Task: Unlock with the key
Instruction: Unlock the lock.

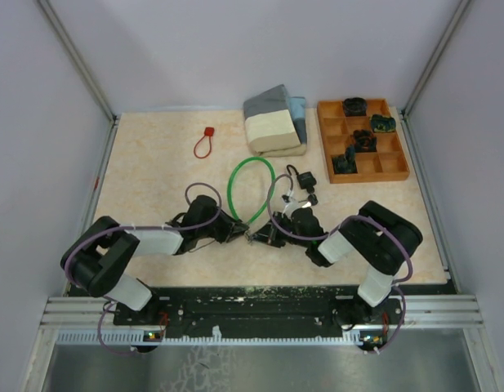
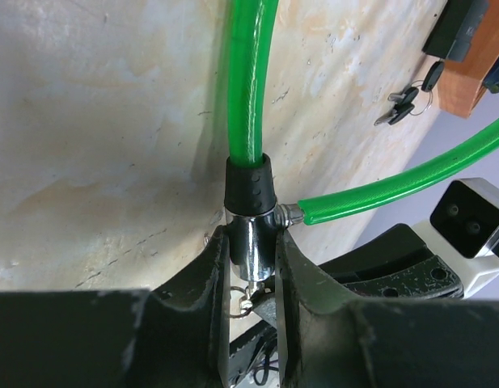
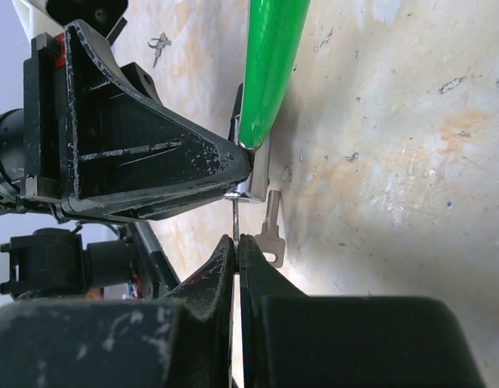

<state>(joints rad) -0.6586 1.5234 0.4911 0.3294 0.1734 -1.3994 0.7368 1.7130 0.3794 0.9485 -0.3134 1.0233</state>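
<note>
A green cable lock (image 1: 250,189) lies looped on the table. In the left wrist view its chrome lock cylinder (image 2: 251,242) sits below a black collar, and my left gripper (image 2: 251,257) is shut on that cylinder. My right gripper (image 3: 238,240) meets it end-on and is shut on a thin key (image 3: 235,218) that runs into the cylinder's end (image 3: 255,176). A second silver key (image 3: 271,234) hangs loose beside it on the ring. From above, the left gripper (image 1: 238,232) and right gripper (image 1: 263,237) face each other tip to tip.
A wooden compartment tray (image 1: 392,164) holding black parts stands at the back right. Folded cloths (image 1: 274,122) are stacked beside it. A small red loop lock (image 1: 205,143) lies at the back left. A black bunch of keys (image 1: 304,180) lies just behind the right gripper.
</note>
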